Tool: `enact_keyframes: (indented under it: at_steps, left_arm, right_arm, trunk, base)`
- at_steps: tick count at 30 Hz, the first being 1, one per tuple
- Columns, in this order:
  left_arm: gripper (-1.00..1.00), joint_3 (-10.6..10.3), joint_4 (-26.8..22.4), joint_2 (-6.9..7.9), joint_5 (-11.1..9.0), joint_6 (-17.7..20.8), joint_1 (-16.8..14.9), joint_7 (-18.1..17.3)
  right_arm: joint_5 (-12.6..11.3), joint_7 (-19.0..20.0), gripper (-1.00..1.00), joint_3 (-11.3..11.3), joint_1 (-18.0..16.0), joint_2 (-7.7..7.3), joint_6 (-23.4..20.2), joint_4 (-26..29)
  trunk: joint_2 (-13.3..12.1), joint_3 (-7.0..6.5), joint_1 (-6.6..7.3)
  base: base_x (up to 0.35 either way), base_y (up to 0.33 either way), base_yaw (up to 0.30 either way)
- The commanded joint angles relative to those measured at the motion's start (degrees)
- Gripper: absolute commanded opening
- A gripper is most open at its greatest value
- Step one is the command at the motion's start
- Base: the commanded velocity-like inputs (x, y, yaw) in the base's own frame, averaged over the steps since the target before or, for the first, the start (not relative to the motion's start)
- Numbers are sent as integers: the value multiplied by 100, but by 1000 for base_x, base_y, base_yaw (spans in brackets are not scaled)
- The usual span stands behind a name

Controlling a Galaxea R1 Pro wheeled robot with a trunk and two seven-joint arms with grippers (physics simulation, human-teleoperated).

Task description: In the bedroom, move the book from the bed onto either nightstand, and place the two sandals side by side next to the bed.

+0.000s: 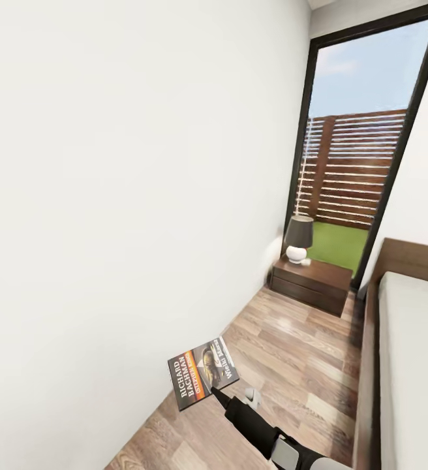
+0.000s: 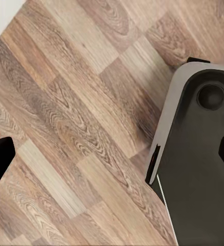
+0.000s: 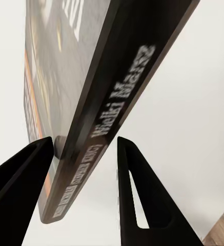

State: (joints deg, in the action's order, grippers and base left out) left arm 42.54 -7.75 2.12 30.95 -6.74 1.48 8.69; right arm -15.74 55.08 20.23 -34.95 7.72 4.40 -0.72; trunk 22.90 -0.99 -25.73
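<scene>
Above the wood floor [image 1: 292,352] beside the bed [image 1: 413,352], the book [image 1: 202,372] hangs clenched near its spine between the right gripper's [image 3: 86,148] fingers. Thin, light, stiff; likely to pivot. Nightstand [image 1: 310,282] lies ahead. Left fingers: open, empty.

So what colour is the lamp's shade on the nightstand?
Dark grey shade over a white base, best in the head view.
</scene>
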Motion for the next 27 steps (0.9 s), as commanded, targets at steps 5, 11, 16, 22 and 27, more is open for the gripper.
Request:
enact_keyframes:
  at_steps: [5, 11, 16, 22, 27]
  left_arm:
    - [100, 44, 2, -1, 60, -21, 1, 10]
    - [100, 44, 2, -1, 60, -21, 1, 10]
    - [100, 44, 2, -1, 60, -22, 1, 10]
    - [100, 44, 2, -3, 60, -26, 1, 10]
    - [100, 44, 0, -8, 60, -28, -6, 10]
  right_arm:
    - [-5, 3, -100, 11, -3, 0, 43, -7]
    - [-6, 3, -100, 12, -3, -2, 43, -7]
    - [-5, 3, -100, 15, -3, -5, 43, -7]
    - [-6, 3, -100, 15, -3, -6, 43, -7]
    - [-5, 3, -100, 16, -3, -7, 43, -7]
  trunk:
    - [2, 0, -5]
    - [2, 0, -5]
    - [2, 0, -5]
    - [2, 1, -5]
    - [2, 1, -5]
  base:
    - [321, 122, -265]
    - [316, 149, -266]
    - [257, 98, -266]
    - [102, 25, -255]
    - [25, 6, -100]
